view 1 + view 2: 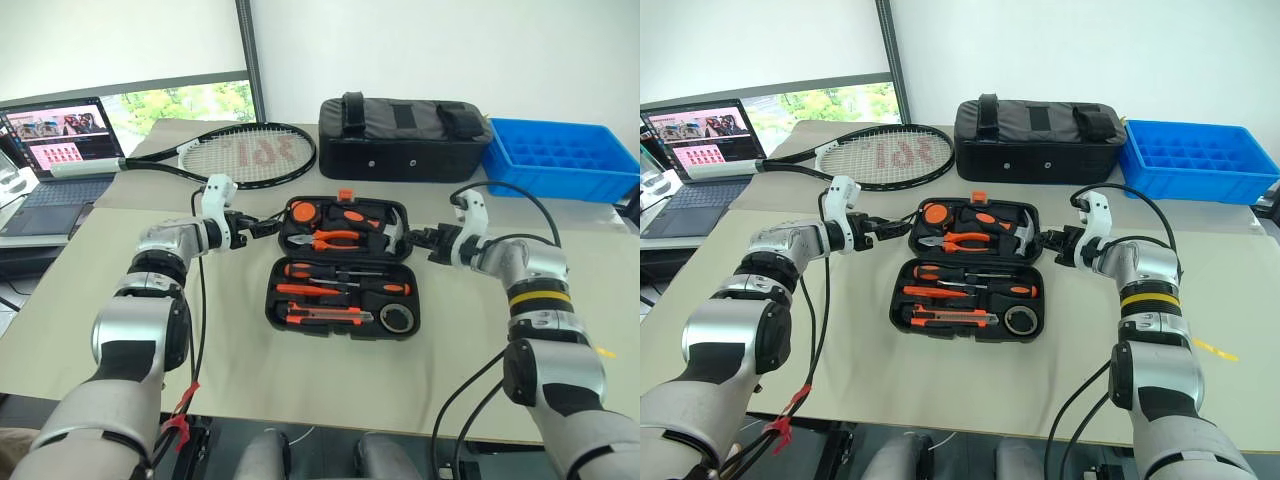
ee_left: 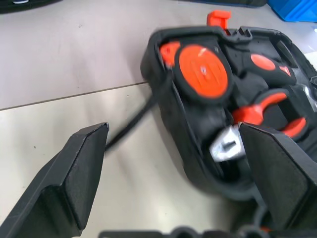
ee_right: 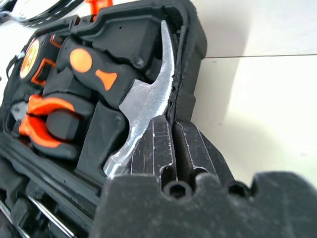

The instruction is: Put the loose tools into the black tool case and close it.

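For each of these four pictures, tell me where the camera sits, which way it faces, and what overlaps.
Left eye view: on the head, looking down over both arms at the open black hard-plastic tool case.
Right eye view: beside it, same scene; left hand and right hand flank the case lid.
Left wrist view: along open black fingers toward the lid's corner.
Right wrist view: along shut fingers at the lid's edge beside the steel hammer head.
Shared: the case.

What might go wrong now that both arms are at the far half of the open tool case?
The right tool is shut on the black tool case rim beside the hammer; a thin pinch could slip as the lid swings. The left tool is open astride the other corner, so the case may twist. The pliers could fall out when tilted.
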`<action>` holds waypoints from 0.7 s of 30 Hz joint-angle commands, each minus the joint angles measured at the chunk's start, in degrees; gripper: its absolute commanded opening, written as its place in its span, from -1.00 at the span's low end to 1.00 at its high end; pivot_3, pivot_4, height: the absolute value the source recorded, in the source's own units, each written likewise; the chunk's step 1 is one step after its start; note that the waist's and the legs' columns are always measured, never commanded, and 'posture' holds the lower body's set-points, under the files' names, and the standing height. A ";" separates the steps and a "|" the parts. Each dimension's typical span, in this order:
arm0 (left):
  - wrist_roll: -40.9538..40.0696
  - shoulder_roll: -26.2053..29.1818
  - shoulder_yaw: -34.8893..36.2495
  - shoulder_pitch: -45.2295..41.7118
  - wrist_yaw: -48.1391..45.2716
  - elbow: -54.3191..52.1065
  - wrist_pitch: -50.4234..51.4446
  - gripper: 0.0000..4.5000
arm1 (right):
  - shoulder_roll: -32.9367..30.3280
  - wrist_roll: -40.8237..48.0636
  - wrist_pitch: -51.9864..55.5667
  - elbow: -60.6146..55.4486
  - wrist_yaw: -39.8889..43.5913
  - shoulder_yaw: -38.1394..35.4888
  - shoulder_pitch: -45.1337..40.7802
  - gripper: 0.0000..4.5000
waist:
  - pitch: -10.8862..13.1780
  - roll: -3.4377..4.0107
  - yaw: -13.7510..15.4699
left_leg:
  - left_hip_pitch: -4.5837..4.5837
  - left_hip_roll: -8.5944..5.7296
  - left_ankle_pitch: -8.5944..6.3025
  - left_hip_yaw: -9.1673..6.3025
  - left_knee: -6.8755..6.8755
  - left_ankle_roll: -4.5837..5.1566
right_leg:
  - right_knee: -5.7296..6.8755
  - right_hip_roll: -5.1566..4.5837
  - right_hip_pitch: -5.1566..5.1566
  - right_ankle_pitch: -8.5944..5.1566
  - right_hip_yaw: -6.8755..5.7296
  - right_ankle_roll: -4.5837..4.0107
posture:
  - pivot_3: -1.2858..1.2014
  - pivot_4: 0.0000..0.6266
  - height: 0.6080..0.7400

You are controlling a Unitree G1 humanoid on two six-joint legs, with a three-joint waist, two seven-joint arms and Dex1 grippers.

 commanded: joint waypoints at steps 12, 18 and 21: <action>3.90 -3.43 0.13 1.51 -1.12 -0.31 0.33 1.00 | 0.97 1.39 1.50 -8.24 -0.54 0.54 0.68 -0.99 | -0.01 0.01 -0.01 | -0.07 -0.02 0.01 -0.02 0.01 -0.01 | 0.33 -0.01 -0.26 0.00 -0.04 0.00 | 0.03 -0.52 0.51; 4.13 -5.03 0.76 1.69 1.25 -0.21 0.74 0.34 | 1.01 1.76 2.18 -10.21 -1.46 -0.06 2.05 -1.00 | -0.03 0.04 -0.04 | -0.10 -0.02 0.01 -0.02 0.01 -0.01 | 0.40 0.00 -0.34 0.00 -0.04 0.00 | 0.03 -0.52 0.51; 3.11 -5.31 2.45 1.24 3.05 0.05 0.65 -0.15 | 0.91 2.11 2.73 -11.46 -1.87 -0.57 3.02 -1.00 | -0.04 0.06 0.06 | -0.09 -0.02 0.01 -0.02 0.02 -0.01 | 0.44 -0.01 -0.33 0.00 -0.03 0.00 | 0.03 -0.52 0.51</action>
